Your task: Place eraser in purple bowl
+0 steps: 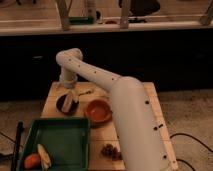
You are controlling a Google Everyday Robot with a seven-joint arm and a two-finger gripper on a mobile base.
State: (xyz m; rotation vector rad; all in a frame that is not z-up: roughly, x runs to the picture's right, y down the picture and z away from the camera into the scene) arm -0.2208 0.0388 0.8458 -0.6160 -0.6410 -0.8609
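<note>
The tool is hovering spread just above the purple bowl, where the eraser seems to be lying tilted against the rim, so a finger catching it while lifting could flip it onto the tabletop.

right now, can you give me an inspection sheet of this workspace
surface: wooden table, the arm reaching across it from the front right
job's things: eraser seems to lie in the purple bowl
clutter: orange bowl right of the purple bowl; green tray front left, holding an orange fruit and a pale yellow ridged piece; dark cluster beside the arm; small item behind the bowls
grippers: pincer open, just over the purple bowl; contact with the eraser cannot be told
cables: one cable on the floor at right
surroundings: dark counter front behind the table
</note>
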